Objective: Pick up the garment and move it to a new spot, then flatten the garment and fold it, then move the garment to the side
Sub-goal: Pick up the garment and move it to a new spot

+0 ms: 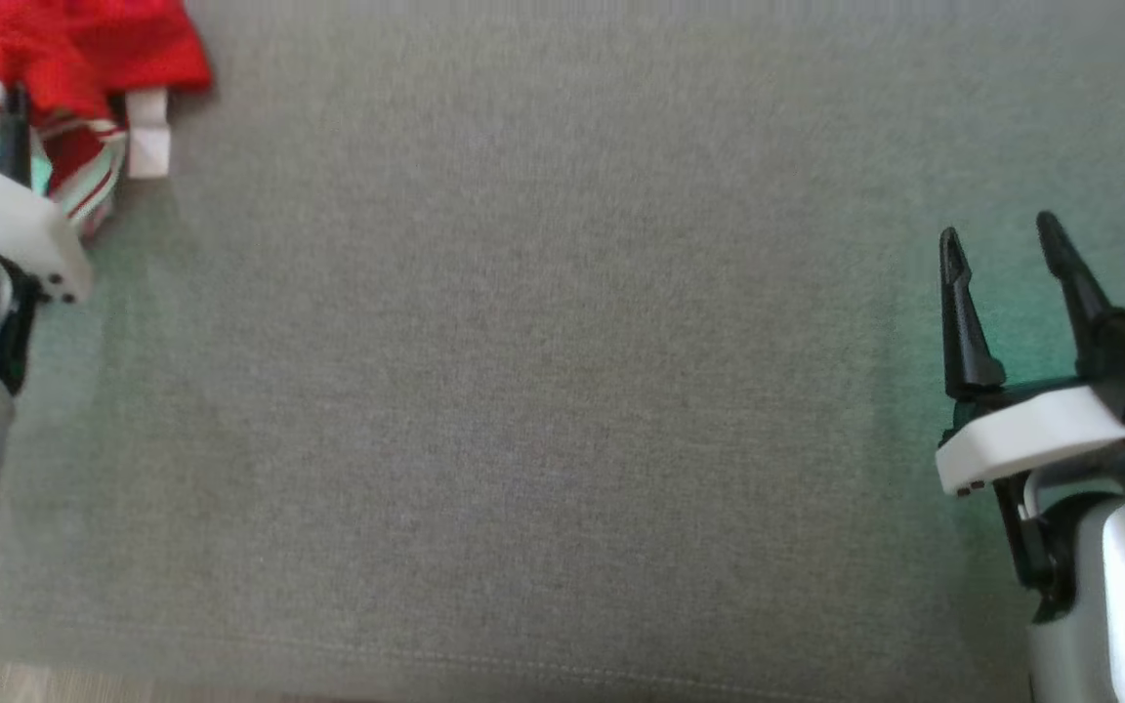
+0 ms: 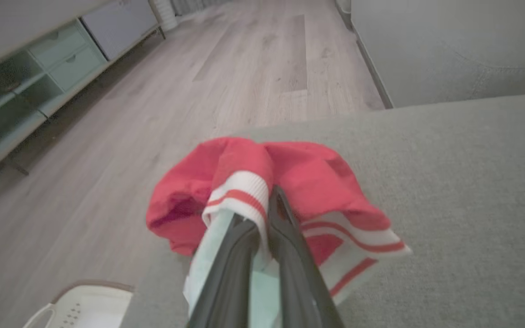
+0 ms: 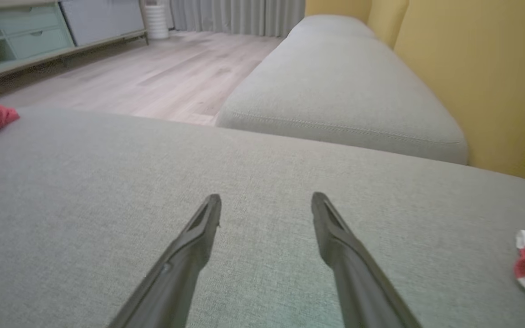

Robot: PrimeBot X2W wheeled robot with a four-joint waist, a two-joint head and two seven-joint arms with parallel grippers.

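Resting on grey cushion (image 1: 562, 391): garment (image 2: 326, 182) | pale wood floor (image 2: 244, 68) | yellow sofa backrest

Home living room: grey woven-fabric sofa cushions (image 3: 335, 91) with stitched seams, pale grey-brown wood-plank floor (image 2: 244, 68), low white sideboard (image 2: 69, 68) with mint-green drawers and glass doors, grey pleated floor-length curtains (image 3: 239, 16), mustard-yellow upholstered sofa backrest.

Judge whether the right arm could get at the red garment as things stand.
Probably not easily: the right gripper hovers open at the far side of the grey cushion from the garment, which the left gripper is shut on. Nothing lies between them.
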